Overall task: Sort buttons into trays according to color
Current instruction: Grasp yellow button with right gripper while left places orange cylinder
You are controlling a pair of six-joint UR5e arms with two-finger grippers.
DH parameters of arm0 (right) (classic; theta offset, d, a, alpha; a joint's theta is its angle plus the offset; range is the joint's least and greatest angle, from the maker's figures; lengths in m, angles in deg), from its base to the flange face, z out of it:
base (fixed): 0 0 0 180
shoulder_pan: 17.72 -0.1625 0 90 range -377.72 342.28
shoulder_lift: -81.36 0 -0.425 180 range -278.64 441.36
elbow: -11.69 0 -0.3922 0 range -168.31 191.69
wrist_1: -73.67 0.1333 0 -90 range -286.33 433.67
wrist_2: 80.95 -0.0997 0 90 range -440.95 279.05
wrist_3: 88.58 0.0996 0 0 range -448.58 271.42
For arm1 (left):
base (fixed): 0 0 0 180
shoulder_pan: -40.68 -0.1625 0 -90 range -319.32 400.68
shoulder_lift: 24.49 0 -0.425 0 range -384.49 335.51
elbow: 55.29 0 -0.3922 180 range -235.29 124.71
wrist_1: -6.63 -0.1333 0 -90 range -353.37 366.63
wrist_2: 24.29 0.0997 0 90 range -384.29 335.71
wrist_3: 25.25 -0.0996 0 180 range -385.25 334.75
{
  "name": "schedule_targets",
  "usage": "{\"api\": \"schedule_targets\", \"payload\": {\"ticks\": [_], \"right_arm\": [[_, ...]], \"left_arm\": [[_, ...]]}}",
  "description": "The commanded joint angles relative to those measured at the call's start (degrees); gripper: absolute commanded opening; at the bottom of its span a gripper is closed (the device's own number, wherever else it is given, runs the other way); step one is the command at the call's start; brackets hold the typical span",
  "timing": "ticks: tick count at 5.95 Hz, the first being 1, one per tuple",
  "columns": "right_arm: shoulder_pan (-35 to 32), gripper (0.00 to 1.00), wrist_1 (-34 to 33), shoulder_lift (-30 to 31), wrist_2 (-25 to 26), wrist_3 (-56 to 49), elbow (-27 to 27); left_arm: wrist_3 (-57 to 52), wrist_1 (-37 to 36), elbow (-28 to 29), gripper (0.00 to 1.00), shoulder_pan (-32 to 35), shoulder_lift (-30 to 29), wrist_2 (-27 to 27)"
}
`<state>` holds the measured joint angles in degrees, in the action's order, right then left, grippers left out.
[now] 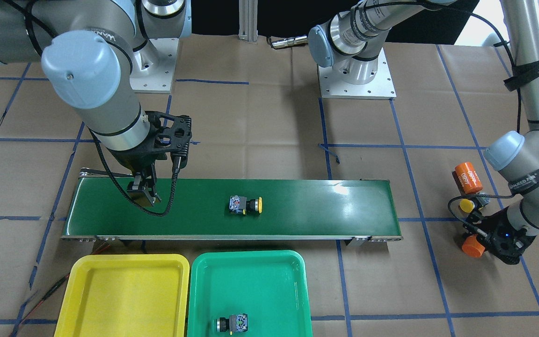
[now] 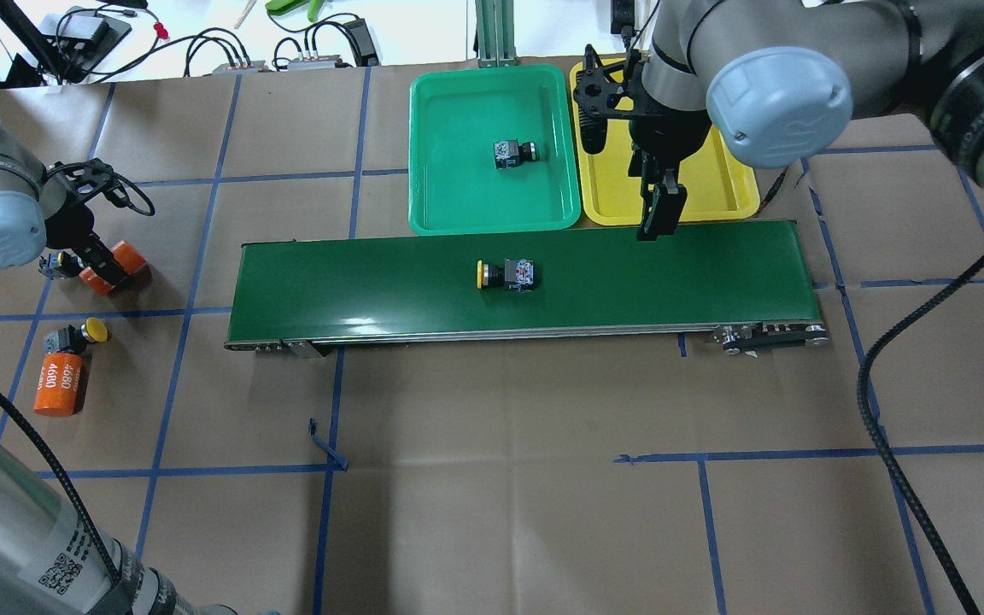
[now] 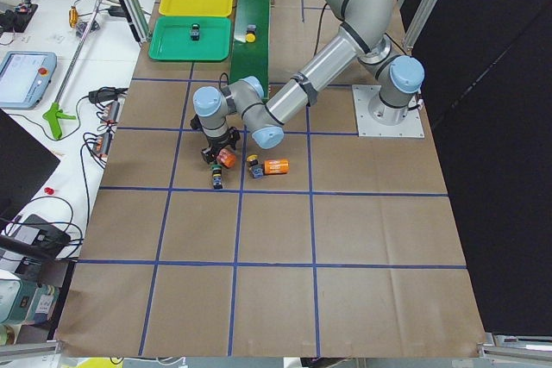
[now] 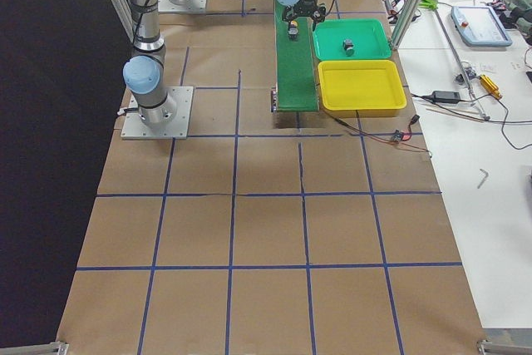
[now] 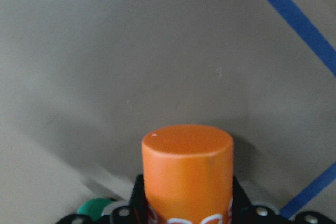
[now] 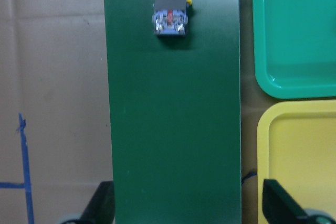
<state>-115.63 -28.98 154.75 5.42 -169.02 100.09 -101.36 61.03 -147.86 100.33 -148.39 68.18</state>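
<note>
The right gripper [image 1: 143, 194] hangs wide open over the conveyor belt [image 1: 325, 210] end near the yellow tray [image 1: 129, 257], well apart from the yellow button [image 1: 246, 205] lying sideways mid-belt — pinching its domed cap, not its blocky body, could let it slip away.

- Bright, even light from above; shadows on the desk [image 2: 492, 512] are soft and short.
- White glare patch on the belt [image 1: 344, 189] near one end.
- Left wrist view: cylinder [image 5: 187, 171] is close and slightly soft, with a dark shadow behind it.
- Side views are sharp, with one margin black.
</note>
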Motion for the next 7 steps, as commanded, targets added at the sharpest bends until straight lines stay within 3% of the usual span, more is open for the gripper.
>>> {"api": "schedule_targets", "payload": {"ticks": [1, 2, 4, 5, 6, 7], "right_arm": [[-4.99, 1.0, -7.18, -5.78, -0.07, 6.24, 0.19], [-5.19, 1.0, -7.74, -7.29, -0.24, 6.18, 0.8], [-5.1, 1.0, -19.62, -8.18, -0.07, 5.75, 8.76], [-4.49, 1.0, -22.13, -7.75, 0.54, 5.39, 10.81], [-3.79, 0.93, -21.37, -7.48, 0.81, 4.96, 11.0], [-3.17, 0.57, -20.15, -6.44, 3.16, 4.69, 11.09]], "left_arm": [[-0.45, 1.39, -0.76, 0.03, 2.63, 4.33, 0.16], [-1.14, 5.23, -1.38, 0.03, 7.44, 9.07, 0.6], [-6.76, 6.24, -1.73, 0.04, 18.07, 12.44, 0.34], [-7.56, 6.24, -2.43, 0.04, 23.26, 12.8, 0.25], [-7.83, 6.24, -4.44, 0.06, 28.1, 14.28, 0.77], [-9.31, 6.15, -7.33, 0.07, 30.76, 16.13, 1.04]]}}
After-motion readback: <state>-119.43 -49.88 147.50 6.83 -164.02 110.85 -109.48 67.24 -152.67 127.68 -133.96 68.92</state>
